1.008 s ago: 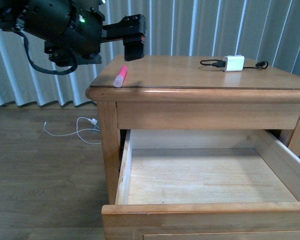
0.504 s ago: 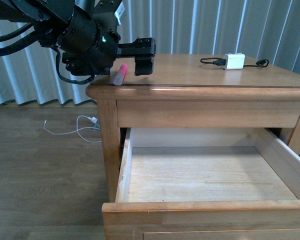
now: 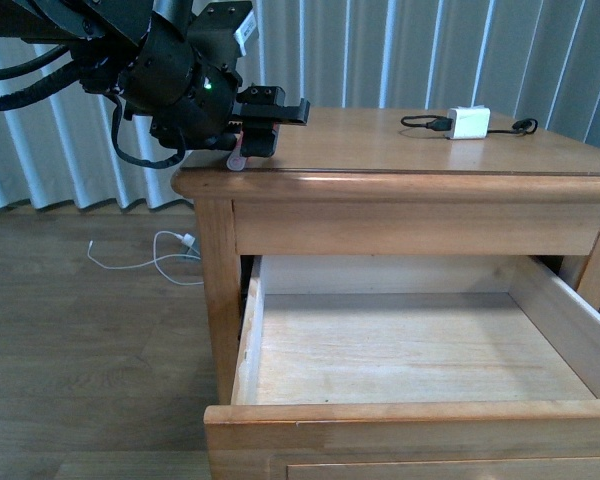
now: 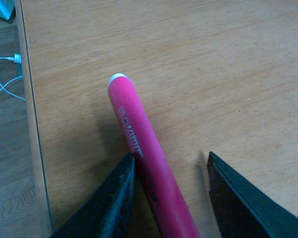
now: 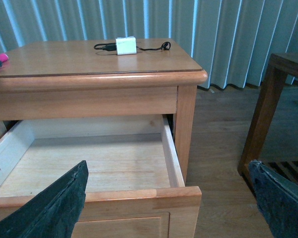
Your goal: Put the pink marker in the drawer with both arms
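The pink marker [image 4: 141, 153] lies on the nightstand top near its left front corner; in the front view only its pale cap end [image 3: 237, 162] shows under my left gripper. My left gripper [image 4: 171, 198] is open, lowered over the marker, with one finger [image 4: 111, 198] touching its side and the other finger [image 4: 238, 198] apart from it. In the front view the left gripper [image 3: 255, 135] sits at the top's left edge. The drawer [image 3: 400, 350] is pulled wide open and empty, also in the right wrist view [image 5: 89, 163]. My right gripper [image 5: 169, 208] is open, in front of the drawer.
A white charger block [image 3: 468, 123] with a black cable lies at the back right of the nightstand top [image 3: 420, 150]. A white cord [image 3: 150, 262] lies on the wood floor at the left. A dark wooden stand [image 5: 280, 109] is to the right. Curtains hang behind.
My left gripper has come down and rightward onto the marker, from above the top to straddling it. The marker and drawer have not moved.
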Motion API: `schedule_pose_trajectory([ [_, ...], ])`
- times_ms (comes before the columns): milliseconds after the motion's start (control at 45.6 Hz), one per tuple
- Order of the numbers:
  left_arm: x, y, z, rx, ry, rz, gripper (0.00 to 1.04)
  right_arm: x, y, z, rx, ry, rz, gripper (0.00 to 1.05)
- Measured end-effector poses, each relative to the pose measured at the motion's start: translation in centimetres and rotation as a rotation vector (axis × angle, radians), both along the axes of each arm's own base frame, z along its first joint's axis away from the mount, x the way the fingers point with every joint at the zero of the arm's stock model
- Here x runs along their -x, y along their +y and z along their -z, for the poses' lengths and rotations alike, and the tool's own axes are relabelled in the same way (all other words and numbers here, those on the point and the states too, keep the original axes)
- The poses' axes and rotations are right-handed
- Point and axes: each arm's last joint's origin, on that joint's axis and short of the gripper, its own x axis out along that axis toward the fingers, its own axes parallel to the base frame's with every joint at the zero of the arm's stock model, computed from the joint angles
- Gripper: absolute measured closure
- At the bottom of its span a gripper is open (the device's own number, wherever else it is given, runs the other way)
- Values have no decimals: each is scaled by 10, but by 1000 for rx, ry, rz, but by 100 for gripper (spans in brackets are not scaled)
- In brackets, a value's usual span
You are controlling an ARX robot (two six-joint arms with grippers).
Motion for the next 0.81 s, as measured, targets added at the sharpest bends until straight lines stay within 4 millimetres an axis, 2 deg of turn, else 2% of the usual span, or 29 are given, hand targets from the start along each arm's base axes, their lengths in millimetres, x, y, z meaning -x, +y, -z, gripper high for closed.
schedule_pose_trajectory([
  [241,0,0,0,-2,3,9,90,0,0,0,0,0,0,9],
  [416,-1,3,-1,-1,-8,24,90,0,0,0,0,0,0,9],
  [548,6,4,-3,24,-22,75,90,0,0,0,0,0,0,9],
  [811,44,10,-28,76,-91,267,90,0,0,0,0,0,0,9],
])
